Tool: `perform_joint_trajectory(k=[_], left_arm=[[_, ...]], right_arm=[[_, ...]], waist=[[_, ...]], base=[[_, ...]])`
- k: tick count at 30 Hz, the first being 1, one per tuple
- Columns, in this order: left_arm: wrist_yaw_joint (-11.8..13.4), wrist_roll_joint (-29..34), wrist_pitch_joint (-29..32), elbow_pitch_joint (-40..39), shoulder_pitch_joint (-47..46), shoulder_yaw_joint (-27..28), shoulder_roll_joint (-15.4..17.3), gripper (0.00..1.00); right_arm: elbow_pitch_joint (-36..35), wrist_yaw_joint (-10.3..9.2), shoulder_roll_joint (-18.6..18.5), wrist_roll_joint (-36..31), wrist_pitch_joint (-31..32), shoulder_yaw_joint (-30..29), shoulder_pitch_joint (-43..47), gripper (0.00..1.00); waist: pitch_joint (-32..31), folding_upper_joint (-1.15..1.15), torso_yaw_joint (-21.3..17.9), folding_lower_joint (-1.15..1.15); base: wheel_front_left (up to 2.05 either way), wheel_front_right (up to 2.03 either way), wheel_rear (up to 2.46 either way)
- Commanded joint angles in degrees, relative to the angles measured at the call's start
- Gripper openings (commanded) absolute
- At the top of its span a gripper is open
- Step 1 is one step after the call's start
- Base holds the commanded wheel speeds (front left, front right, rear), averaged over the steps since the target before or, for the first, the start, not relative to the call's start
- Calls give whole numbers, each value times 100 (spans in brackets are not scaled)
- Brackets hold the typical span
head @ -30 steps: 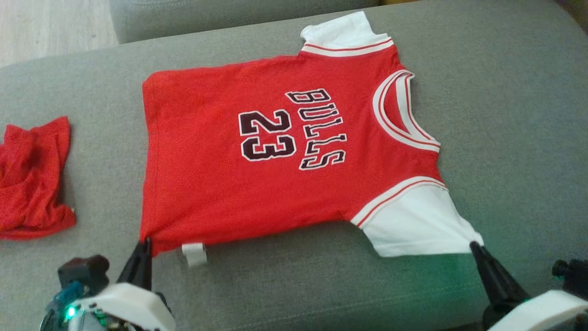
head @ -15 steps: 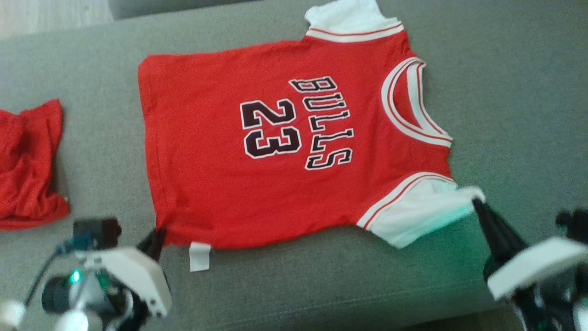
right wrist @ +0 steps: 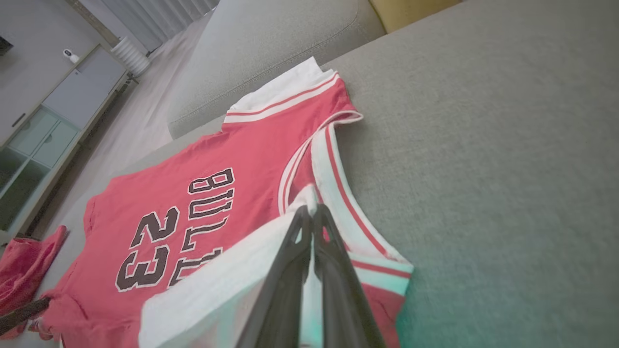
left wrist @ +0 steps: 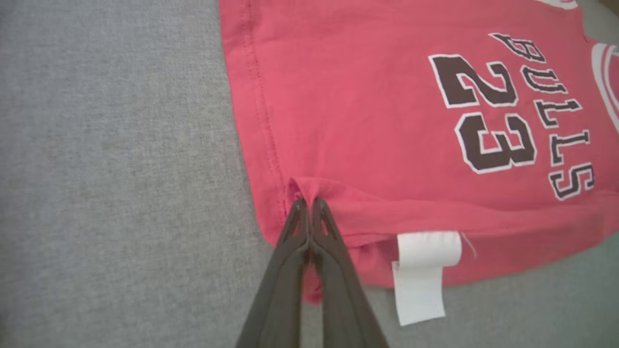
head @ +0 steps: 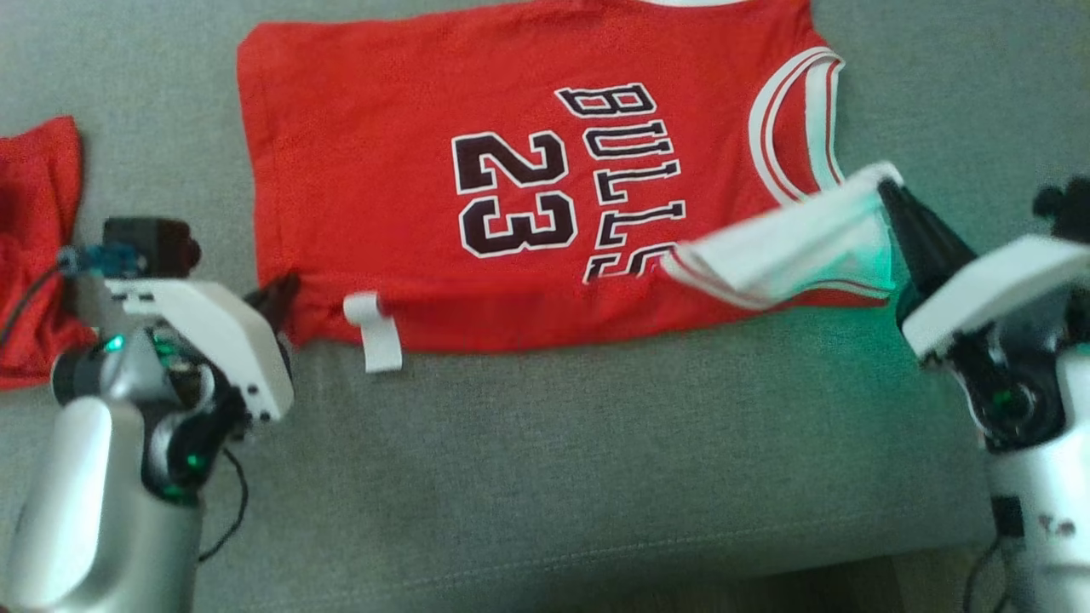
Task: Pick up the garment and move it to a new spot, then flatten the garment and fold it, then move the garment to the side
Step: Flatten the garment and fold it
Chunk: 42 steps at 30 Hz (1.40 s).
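Head view: the garment (head: pixel 528 196) lies flat on a grey sofa cushion (head: pixel 596 477), print upward. The left gripper (head: pixel 277 298) pinches its near hem corner. The right gripper (head: pixel 890 191) is clamped on the white sleeve (head: pixel 783 247), raised over the red. A crumpled red cloth (head: pixel 34 255) lies outside the left gripper.

Left wrist view: grey weave lies left of the fingers, with a white label (left wrist: pixel 420 275) just to their right.

Right wrist view: beyond the fingers are another cushion (right wrist: pixel 271 48), pale floor (right wrist: pixel 145 111) and a glass-fronted cabinet (right wrist: pixel 43 135).

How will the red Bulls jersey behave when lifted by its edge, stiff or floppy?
Probably floppy: the white sleeve pinched by the right hand sags and folds over the red jersey. Likely light, since the left hand bunches its corner with just a fingertip pinch. It may cling rather than slide on the woven sofa cushion.
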<state>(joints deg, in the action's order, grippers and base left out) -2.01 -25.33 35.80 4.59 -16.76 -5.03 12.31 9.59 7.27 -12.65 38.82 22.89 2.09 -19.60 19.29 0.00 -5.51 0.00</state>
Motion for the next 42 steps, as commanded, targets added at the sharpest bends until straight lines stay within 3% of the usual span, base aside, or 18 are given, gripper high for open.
perform_joint_trajectory(k=[1, 4, 5, 6, 7, 10, 14, 19, 23, 29, 42], left_arm=[[9, -29, 22, -113, -280, 241, 155, 0], [-1, -82, -5, 177, -485, 264, 148, 0], [4, -82, -79, 237, -534, 278, 136, 37], [9, -87, -189, 277, -568, 296, 105, 98], [31, -99, -319, 310, -586, 322, 52, 100], [151, 23, -839, 333, -527, 369, -67, 100], [466, 509, -2036, 185, -320, 413, -208, 100], [849, 1087, -3497, -103, 41, 350, -416, 100], [1080, 1489, -4278, -306, 422, 178, -511, 100], [1232, 1768, -4771, -458, 952, -41, -572, 100], [1303, 1815, -4760, -514, 1462, -256, -590, 100]], right_arm=[[-98, 22, -147, 39, -103, 157, -197, 0], [263, 22, -185, 127, -350, 391, -534, 0], [349, 22, -196, 158, -469, 479, -619, 9], [432, 22, -196, 206, -592, 553, -682, 89], [494, 22, -223, 208, -734, 638, -726, 100], [556, 22, -309, 164, -1308, 878, -764, 100], [490, 22, -476, -159, -2207, 1116, -654, 100], [178, 22, -557, -642, -3085, 1025, -307, 100], [-214, 22, -518, -1217, -3385, 832, 142, 100], [-818, 22, -231, -1684, -3322, 645, 930, 100], [-1396, 22, 92, -1857, -2890, 421, 1657, 100]], waist=[[73, 0, 6, 0], [145, 0, -8, 0], [165, 0, -10, 0], [180, 0, -12, 0], [192, 0, -10, 0], [207, 0, -11, 0], [188, 0, -14, 0], [84, 0, 13, 0], [-68, 0, 6, 0], [-288, 0, -60, 0], [-505, 0, -41, 0]], base=[[0, 0, 0], [0, 0, 0], [0, 0, 0], [0, 0, 0], [0, 0, 0], [0, 0, 0], [0, 0, 0], [0, 0, 0], [0, 0, 0], [0, 0, 0], [0, 0, 0]])
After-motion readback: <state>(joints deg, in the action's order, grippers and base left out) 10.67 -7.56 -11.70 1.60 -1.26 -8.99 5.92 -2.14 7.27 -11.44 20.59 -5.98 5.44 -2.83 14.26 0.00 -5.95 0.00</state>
